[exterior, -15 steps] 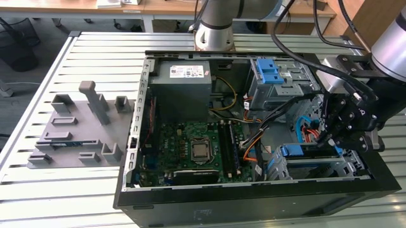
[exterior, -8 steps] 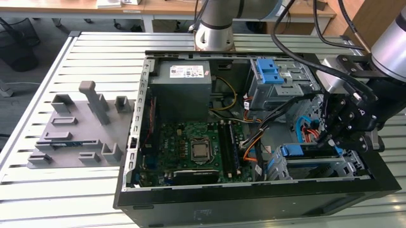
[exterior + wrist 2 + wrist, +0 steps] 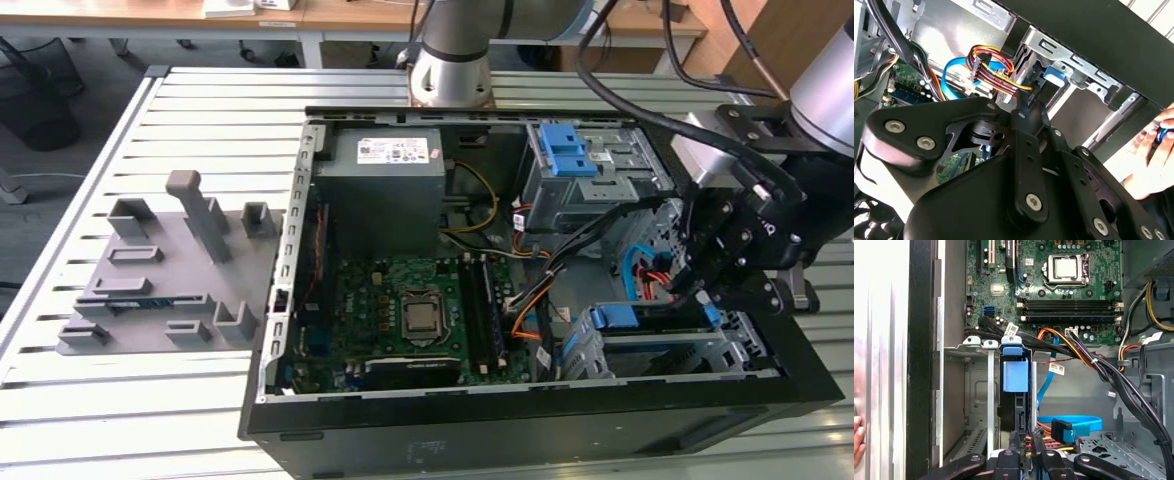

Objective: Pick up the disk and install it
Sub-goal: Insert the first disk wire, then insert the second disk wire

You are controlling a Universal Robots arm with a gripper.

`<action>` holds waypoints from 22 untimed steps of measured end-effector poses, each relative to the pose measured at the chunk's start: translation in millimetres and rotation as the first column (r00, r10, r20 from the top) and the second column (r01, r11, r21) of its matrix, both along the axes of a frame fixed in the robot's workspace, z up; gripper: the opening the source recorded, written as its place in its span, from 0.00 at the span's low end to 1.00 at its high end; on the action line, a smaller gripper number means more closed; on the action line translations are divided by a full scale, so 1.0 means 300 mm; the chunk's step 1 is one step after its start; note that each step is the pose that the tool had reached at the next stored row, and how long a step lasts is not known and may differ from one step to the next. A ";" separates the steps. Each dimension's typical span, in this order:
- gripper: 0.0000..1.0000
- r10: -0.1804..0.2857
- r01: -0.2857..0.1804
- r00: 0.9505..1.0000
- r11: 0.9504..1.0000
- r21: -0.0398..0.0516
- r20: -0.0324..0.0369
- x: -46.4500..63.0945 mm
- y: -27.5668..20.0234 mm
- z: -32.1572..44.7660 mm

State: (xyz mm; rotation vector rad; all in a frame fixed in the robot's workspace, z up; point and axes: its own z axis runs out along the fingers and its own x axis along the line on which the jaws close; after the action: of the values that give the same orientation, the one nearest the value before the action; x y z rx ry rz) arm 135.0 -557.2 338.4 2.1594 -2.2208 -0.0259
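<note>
Hand [image 3: 714, 285] poised over the drive cage [image 3: 667, 350] at the case's [image 3: 534, 420] four o'clock corner; it is slightly open, not clenched. Disk [image 3: 1015, 390] stands edgewise in the cage slot, apparently seated, cables [image 3: 1054, 440] alongside; installation nearly complete.

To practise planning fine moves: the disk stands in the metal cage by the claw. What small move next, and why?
Probably a short straight push along the slot, to seat it: the disk stands on edge between the cage rails, in line with the claw, and cables lie close beside.
</note>
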 end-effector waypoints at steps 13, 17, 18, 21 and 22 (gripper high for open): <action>0.11 0.000 0.000 1.000 1.000 0.000 0.000 0.000 0.000 0.007; 0.11 0.000 0.000 1.000 1.000 0.000 0.000 0.000 0.000 0.009; 0.11 0.000 0.000 1.000 1.000 0.000 0.000 0.000 0.000 0.009; 0.11 0.000 0.000 1.000 1.000 0.000 0.001 -0.001 0.000 0.009; 0.11 0.000 0.000 1.000 1.000 0.000 0.001 -0.001 0.000 0.009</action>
State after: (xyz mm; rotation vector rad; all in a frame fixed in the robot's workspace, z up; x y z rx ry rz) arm 134.7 -557.2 341.2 2.1600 -2.2212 -0.0247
